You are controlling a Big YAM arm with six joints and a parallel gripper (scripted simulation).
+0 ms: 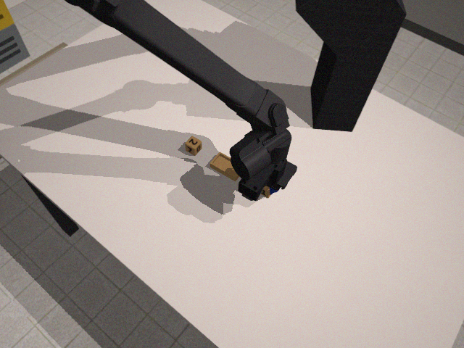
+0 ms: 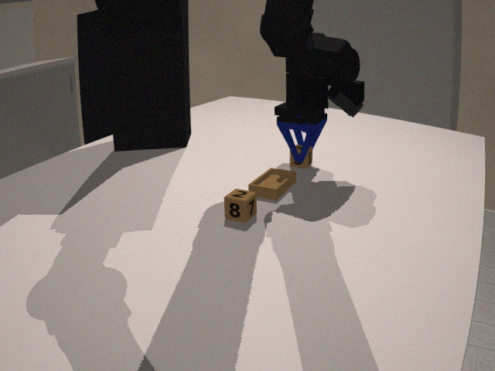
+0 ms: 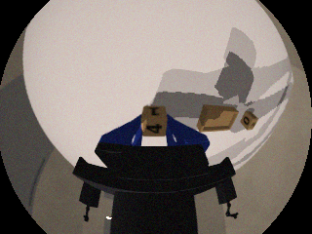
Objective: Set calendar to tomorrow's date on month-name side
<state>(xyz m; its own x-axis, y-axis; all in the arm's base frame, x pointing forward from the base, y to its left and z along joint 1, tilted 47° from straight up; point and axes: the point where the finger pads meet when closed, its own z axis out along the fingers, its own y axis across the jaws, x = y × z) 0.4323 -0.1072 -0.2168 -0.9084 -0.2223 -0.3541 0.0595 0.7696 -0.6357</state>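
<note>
Two wooden digit cubes, both out of the tray (image 2: pixel 272 182). Tray sits flat on the white table (image 2: pixel 399 239), nothing in it, middle of the scene. Near cube (image 2: pixel 240 205) stands just off the tray's near-left end, apart from it; shows 2 on top, 8 and 7 on the sides facing the exterior cam. Far cube (image 2: pixel 302 157) sits on the table just past the tray's far-right end, between the blue fingers (image 2: pixel 286 136) of the gripper (image 2: pixel 300 153). Arm comes straight down over it, gripper pointing down. Fingers converge onto the far cube, narrowed down and clamped on it; cube looks to rest on the table. Wrist cam: same cube (image 3: pixel 155 120) between the fingertips, a digit on its top face, can't read it for sure; tray (image 3: pixel 217 117) and other cube (image 3: pixel 248 119) off to the right. Top cam: gripper body hides most of the held cube and the tray's right end. Big dark block (image 2: pixel 131 72) stands far left on the table, well apart from everything. Long shadows across the tabletop.
</note>
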